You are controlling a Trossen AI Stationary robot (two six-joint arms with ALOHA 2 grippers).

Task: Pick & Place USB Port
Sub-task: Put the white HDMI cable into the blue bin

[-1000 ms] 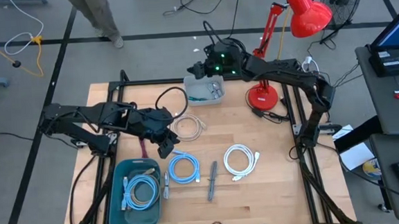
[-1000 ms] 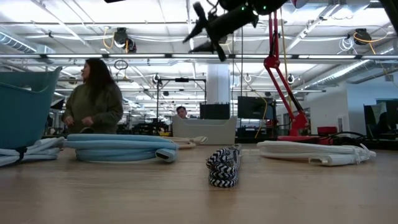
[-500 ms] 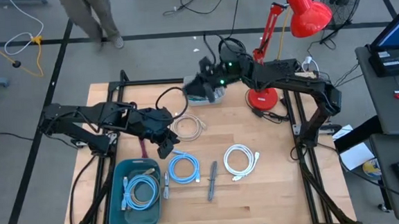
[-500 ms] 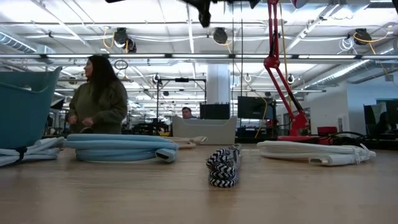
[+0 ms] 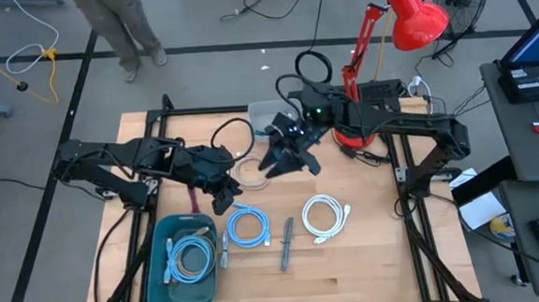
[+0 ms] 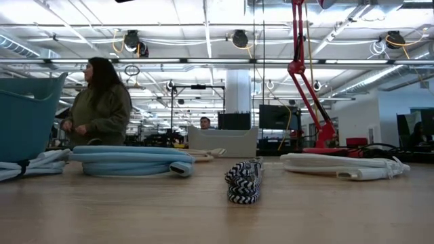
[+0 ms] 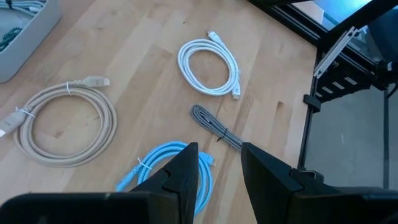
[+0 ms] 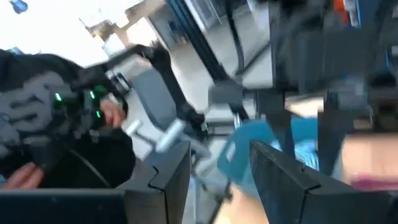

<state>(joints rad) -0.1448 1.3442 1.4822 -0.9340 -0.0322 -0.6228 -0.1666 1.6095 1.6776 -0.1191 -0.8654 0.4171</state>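
Both my claws empty, cables lying on the table

Nearest the front edge lie the striped cable [image 5: 287, 243], the white coiled cable [image 5: 323, 215] and the blue coil [image 5: 248, 227]. My left claw [image 7: 219, 152] hangs part open above the blue coil. Farther back, my right claw [image 5: 285, 159] hovers spread beside the beige coil [image 5: 257, 172].

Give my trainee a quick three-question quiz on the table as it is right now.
1. True or false: the white cable coil lies inside the teal bin.
2. Which coil lies nearest the teal bin? A) blue coil B) beige coil C) white cable coil
3. Fill in: the right gripper hovers, fingers apart, over the ____ coil, while the left gripper waits open beside it.

Key: 1 false; 2 A; 3 beige
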